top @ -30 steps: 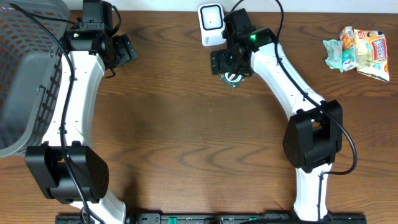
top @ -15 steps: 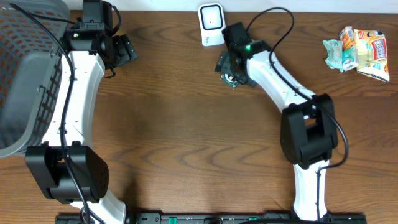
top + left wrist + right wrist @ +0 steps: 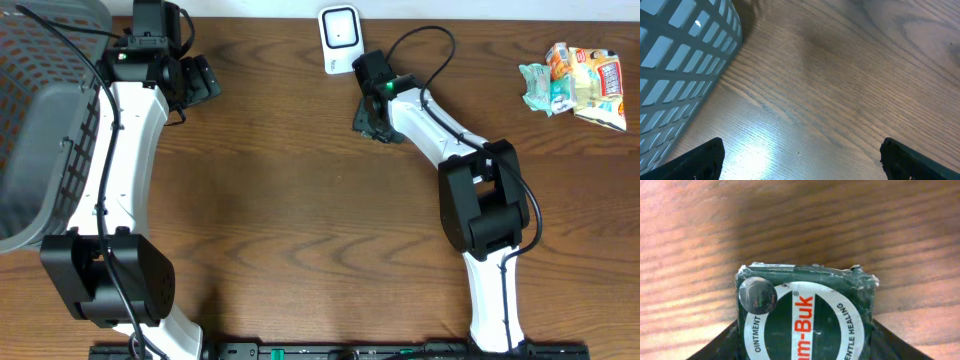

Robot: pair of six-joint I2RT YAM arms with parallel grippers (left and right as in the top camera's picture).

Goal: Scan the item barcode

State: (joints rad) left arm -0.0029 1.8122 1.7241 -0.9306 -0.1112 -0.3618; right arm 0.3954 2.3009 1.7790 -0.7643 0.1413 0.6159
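Swinging down just now, the right tool (image 3: 370, 122) straddles the ointment box (image 3: 805, 315) near the scanner (image 3: 340, 38), likely for pickup; whether it grips, I cannot tell. Left tool (image 3: 802, 162) gapes empty.

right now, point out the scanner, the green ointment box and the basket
scanner (image 3: 340, 30): overhead view, on its white front face
green ointment box (image 3: 805, 322): right wrist view, on its printed label
basket (image 3: 40, 150): overhead view, on its grey inner wall
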